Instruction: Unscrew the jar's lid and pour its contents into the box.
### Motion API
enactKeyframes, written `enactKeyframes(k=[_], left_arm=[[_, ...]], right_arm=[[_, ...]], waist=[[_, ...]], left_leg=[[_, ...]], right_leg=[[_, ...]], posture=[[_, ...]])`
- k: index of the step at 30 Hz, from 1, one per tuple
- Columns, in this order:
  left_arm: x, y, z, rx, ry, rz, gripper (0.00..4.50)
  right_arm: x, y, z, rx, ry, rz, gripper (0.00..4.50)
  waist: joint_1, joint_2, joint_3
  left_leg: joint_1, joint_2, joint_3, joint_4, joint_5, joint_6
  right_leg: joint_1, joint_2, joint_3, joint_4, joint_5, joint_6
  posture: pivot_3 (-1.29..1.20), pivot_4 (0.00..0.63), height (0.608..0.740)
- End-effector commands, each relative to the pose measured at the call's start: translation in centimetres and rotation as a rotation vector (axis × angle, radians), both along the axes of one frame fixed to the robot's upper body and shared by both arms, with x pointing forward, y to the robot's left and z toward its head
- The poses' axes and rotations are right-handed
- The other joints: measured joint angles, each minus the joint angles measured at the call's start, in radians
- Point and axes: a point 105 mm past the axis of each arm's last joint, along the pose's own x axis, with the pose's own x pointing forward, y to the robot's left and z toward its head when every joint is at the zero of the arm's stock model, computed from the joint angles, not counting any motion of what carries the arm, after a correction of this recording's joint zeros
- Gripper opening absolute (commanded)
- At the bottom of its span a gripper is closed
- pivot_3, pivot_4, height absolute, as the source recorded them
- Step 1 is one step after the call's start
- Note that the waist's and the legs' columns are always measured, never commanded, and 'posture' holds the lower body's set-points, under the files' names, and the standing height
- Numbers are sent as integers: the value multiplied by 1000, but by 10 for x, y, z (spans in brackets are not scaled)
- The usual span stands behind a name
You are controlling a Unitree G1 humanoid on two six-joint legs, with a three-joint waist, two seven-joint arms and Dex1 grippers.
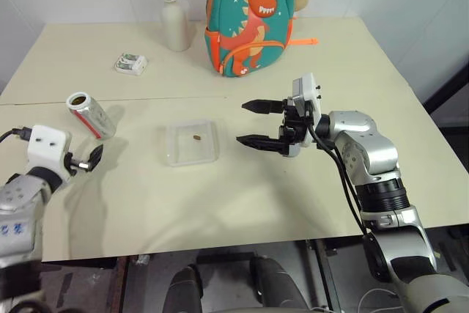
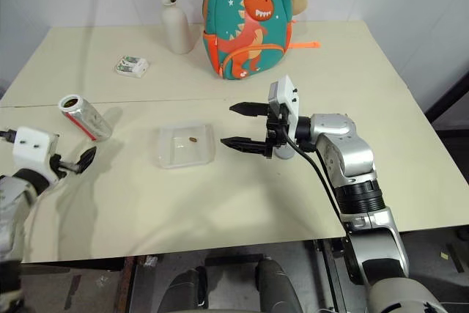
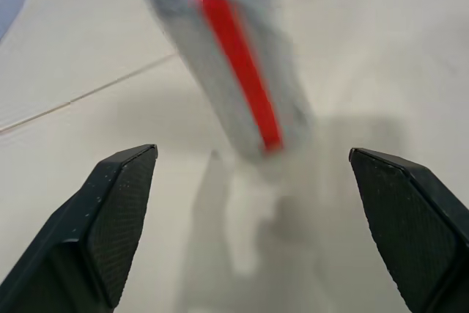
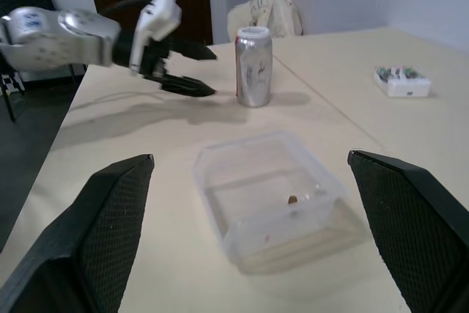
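Now upright on the tabletop (image 1: 220,203): jar (image 1: 91,115), open-topped, red mark on its side, just beyond left gripper (image 1: 94,157), fingers spread wide and empty. Lying in the box (image 1: 192,143) mid-tabletop: contents (image 1: 196,137). Beside the box, right gripper (image 1: 253,123), likewise wide open, holding nothing.

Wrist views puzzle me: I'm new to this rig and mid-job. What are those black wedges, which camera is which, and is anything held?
The black wedges are each gripper's two fingers, seen by a camera on that wrist. The two wider pictures come from the robot's head, looking down over both arms. On the table stand the jar, a vase and a dinosaur backpack; a small packet lies nearby, and the clear box with a brown pellet inside. The left gripper is open beside the jar; the right gripper is open beside the box. Nothing is held.
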Motion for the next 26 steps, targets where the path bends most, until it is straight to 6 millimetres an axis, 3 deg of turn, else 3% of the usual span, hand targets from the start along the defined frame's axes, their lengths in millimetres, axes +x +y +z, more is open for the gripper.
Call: enactKeyframes(k=[1, 5, 14, 20, 26], left_arm=[[-20, -28, 43, 105, -131, -189, 4476], [-37, -61, 49, 125, -110, -420, 4476], [-32, -99, 53, 140, -32, -752, 4476], [-34, -97, 51, 131, 6, -790, 4476], [-43, -96, 50, 125, 11, -772, 4476]], right_arm=[[-8, -8, 13, 17, -75, 2, 4500], [-10, -18, 9, -28, -148, -16, 4500], [-11, -46, 3, -111, -222, -73, 4500], [-15, -61, 0, -134, -196, -101, 4500], [-12, -62, 1, -119, -197, -127, 4500]], waist=[[1, 0, 0], [3, 0, 0], [-4, 0, 0], [-4, -1, 0], [-6, -1, 0]], left_leg=[[0, 0, 0, -1, 0, 0], [0, 0, 1, -4, 0, 0], [2, 0, 4, -6, 0, 0], [5, 1, 7, -9, -1, 1], [9, 1, 12, -9, -1, 1]], right_leg=[[0, 0, 0, 0, 0, -1], [0, -1, 0, -3, -3, -6], [0, 0, 2, -5, -1, -3], [0, 1, 4, -5, -1, -3], [1, 1, 9, -4, -1, -2]], posture=[[0, 150, 740], [0, 150, 740], [0, 150, 740], [0, 150, 740], [0, 150, 740]])
